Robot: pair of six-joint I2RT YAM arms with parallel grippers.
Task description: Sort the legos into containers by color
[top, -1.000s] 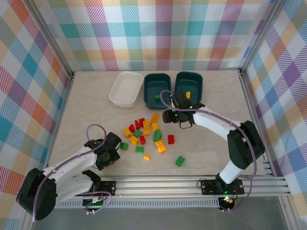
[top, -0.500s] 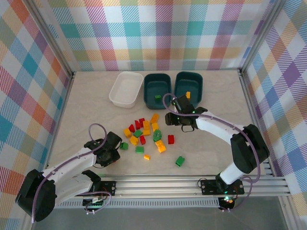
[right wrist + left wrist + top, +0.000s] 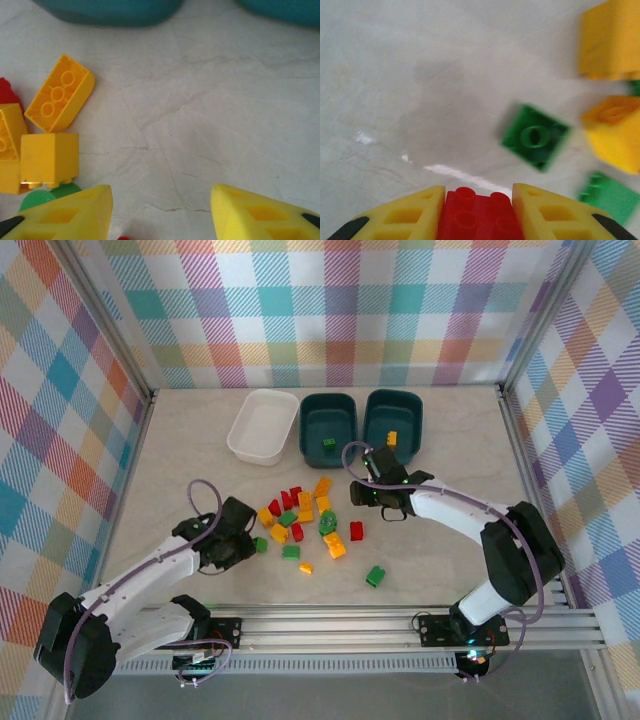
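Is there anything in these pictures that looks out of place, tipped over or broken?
Nothing looks broken or spilled. There are only small oddities. A few bricks lie with their hollow undersides showing. One green brick sits apart from the pile, toward the near edge of the table.

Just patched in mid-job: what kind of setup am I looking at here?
Probably a lab test cell, not a home or factory: plaid-printed walls enclose a marble-look table, an aluminium rail runs along the near edge, and toy legos lie before three tubs.

Bright, even light; left wrist view seemingly motion-blurred.
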